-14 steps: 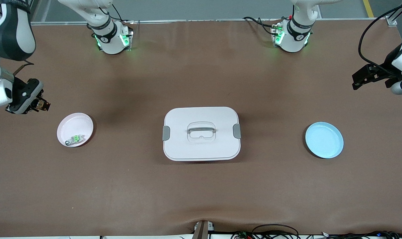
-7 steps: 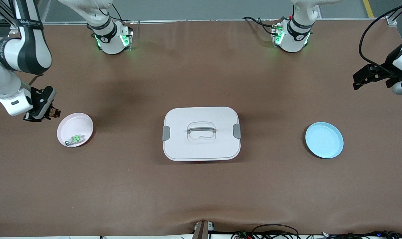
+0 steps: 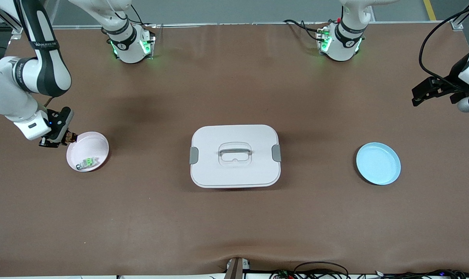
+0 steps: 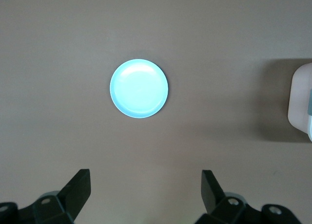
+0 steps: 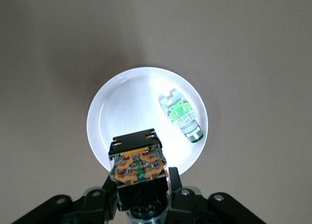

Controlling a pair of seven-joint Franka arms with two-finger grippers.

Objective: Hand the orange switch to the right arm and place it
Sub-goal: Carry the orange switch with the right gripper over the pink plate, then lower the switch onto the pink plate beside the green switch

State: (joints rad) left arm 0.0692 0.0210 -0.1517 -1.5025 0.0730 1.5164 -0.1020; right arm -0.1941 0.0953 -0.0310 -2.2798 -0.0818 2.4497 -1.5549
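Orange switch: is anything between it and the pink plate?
Nothing visible. The right gripper holds the orange switch over the pink plate's rim; the green-topped component lies in the plate, off to one side.

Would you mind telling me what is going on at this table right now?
The right gripper is shut on the orange switch and holds it over the rim of the pink plate, where a green-topped component already lies. The left gripper waits open at its end of the table, above the empty blue plate.
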